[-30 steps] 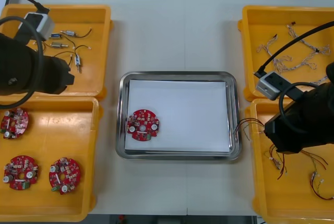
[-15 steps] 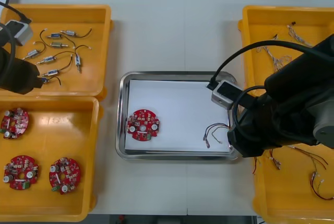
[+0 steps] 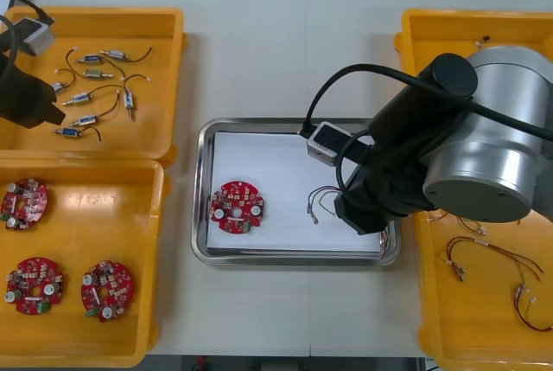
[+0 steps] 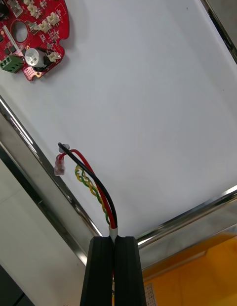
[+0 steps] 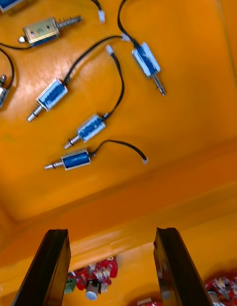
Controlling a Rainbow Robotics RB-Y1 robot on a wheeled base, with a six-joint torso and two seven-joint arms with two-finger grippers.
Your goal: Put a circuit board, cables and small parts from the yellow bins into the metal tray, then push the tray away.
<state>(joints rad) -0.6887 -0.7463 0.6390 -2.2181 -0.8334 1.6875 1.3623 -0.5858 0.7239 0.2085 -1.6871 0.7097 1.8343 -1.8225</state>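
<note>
The right gripper (image 4: pixel 114 239) has its black fingers pressed almost together on one end of a cable (image 4: pixel 92 183) made of red, black and twisted yellow-green strands. The right wrist view gives this pinch plainly. In the front view the arm's silver and black bulk lies over the fingers, with the cable jutting out from under it above the white inside of the metal tray (image 3: pixel 289 124).

The cable's long axis runs across the tray, from the fingers toward the round red circuit board (image 3: pixel 237 207) lying at the tray's left end. Its free ends, one with a small clear connector, point that way. Whether they touch the white sheet cannot be told.

The left gripper (image 5: pixel 111 231) hangs with its fingers spread wide over the far left yellow bin (image 3: pixel 164 86). The left wrist view shows small metal parts (image 5: pixel 91 128) there, blue-wrapped with black leads, lying scattered beyond the fingertips.

Three more boards (image 3: pixel 34 271) lie in the near left bin, and loose cables (image 3: pixel 492 254) lie in the right bins. All of it stands on a light table (image 3: pixel 294 51), with dark floor beyond its far edge.
</note>
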